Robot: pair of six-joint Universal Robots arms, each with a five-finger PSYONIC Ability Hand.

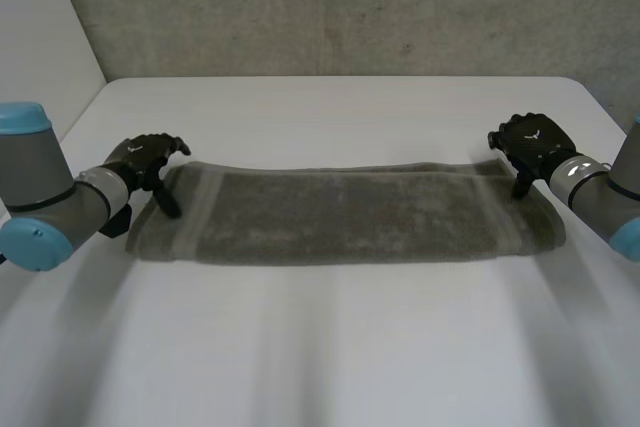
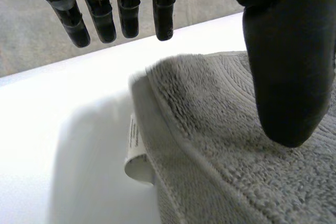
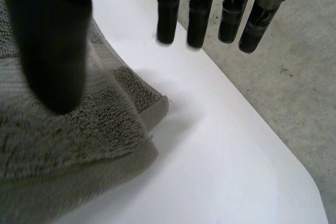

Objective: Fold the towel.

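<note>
A grey-green towel lies as a long folded strip across the white table. My left hand hovers at the strip's far left corner, open, its fingers straight above the table and its thumb over the towel. At the far right corner my right hand is open too, with straight fingers above bare table and its thumb over the towel. Neither hand holds cloth.
A white label sticks out from under the towel's left end. The table's far edge has grey floor beyond it. Beyond the table's right corner lies grey floor. A wide stretch of table runs in front of the towel.
</note>
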